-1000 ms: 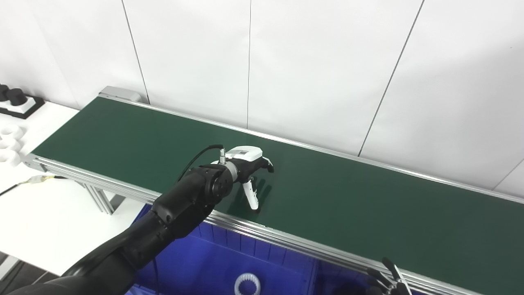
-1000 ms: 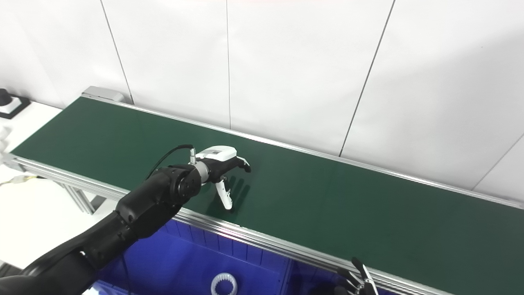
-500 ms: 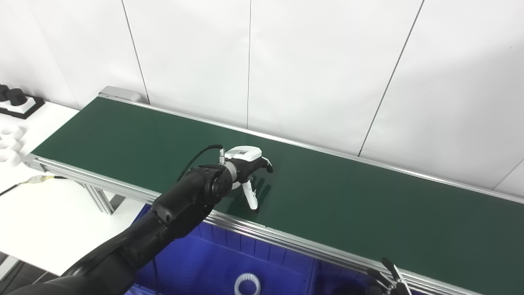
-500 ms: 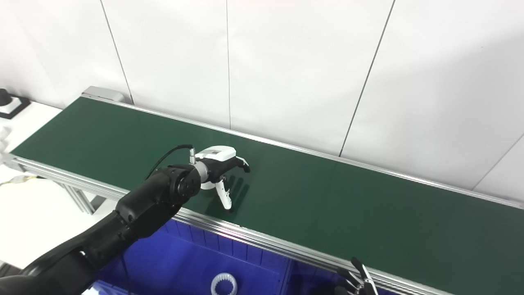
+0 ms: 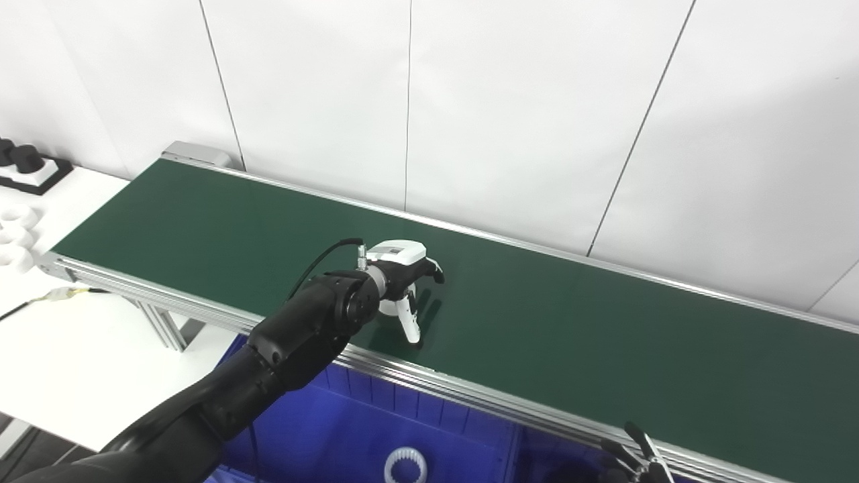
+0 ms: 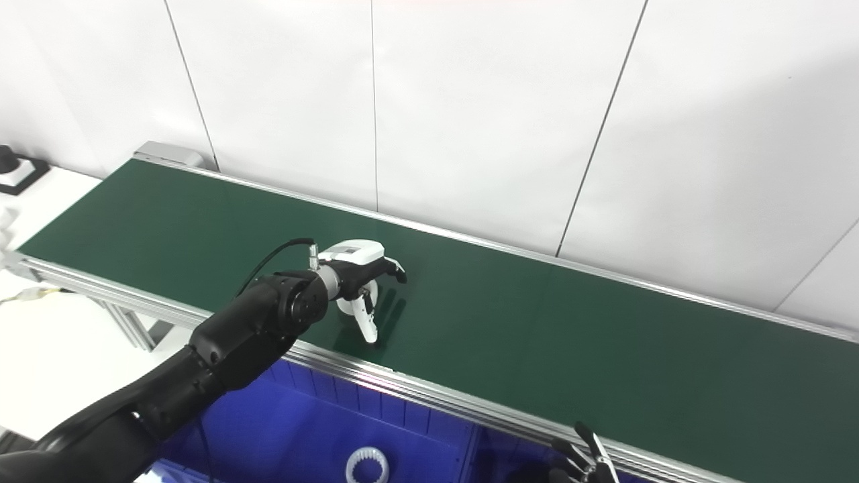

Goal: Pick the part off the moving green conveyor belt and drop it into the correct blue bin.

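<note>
My left hand (image 5: 402, 278) hovers low over the near half of the green conveyor belt (image 5: 570, 335), fingers curled down and apart, white thumb pointing at the belt. A white ring-shaped part (image 5: 391, 308) lies on the belt under the palm, between thumb and fingers, and is mostly hidden by the wrist; I see no firm hold on it. Below the belt's near rail stands a blue bin (image 5: 349, 416) with a white toothed ring (image 6: 367, 464) inside. Only the spread fingertips of my right hand (image 5: 634, 457) show at the bottom edge, holding nothing.
A white table at the left carries white rings (image 5: 17, 228) and black parts on a tray (image 5: 27, 161). The belt's aluminium rail (image 5: 470, 396) runs between hand and bin. A white panel wall stands close behind the belt.
The white part has come out from behind the left wrist and now lies under the palm. The left hand has shifted slightly left and lower. The right hand has not moved.
</note>
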{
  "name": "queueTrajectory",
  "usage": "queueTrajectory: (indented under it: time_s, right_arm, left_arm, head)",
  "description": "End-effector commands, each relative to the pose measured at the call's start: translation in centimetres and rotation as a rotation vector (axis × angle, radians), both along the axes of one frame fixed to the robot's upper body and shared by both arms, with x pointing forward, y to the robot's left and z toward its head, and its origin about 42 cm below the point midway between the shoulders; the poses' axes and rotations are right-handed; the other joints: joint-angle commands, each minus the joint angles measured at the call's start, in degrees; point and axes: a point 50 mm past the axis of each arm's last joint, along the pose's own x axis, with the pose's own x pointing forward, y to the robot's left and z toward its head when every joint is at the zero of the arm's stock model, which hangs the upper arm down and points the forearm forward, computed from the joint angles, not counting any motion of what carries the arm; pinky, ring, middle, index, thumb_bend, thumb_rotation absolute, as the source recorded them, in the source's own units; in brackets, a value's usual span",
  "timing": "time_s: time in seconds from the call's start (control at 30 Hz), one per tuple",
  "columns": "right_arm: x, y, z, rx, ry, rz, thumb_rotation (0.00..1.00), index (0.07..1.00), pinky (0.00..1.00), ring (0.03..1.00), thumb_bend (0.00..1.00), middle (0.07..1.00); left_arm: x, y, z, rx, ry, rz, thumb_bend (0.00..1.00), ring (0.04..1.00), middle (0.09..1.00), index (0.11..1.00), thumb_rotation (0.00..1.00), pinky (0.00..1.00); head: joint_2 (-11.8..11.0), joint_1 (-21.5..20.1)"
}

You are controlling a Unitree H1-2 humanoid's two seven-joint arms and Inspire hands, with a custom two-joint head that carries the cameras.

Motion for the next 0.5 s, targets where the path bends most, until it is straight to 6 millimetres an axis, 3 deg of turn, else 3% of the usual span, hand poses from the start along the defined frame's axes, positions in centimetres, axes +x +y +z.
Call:
queueTrajectory:
  time_s: [0.0, 0.47]
  right_arm:
    - [0.25, 0.17, 1.15, 0.016, -0.056, 0.001, 0.64, 0.907, 0.65, 0.735, 0.37, 0.779]
    - [0.14, 0.06, 1.23, 0.024, -0.055, 0.004, 0.62, 0.912, 0.67, 0.744, 0.37, 0.788]
  left_arm:
    - [0.92, 0.53, 2.09, 0.031, -0.079, -0.01, 0.84, 0.879, 0.887, 0.831, 0.0, 0.91]
    - [0.74, 0.55, 1.98, 0.03, -0.08, -0.014, 0.83, 0.868, 0.879, 0.824, 0.0, 0.91]
  head:
    - [0.09, 0.06]
    - [0.21, 0.0]
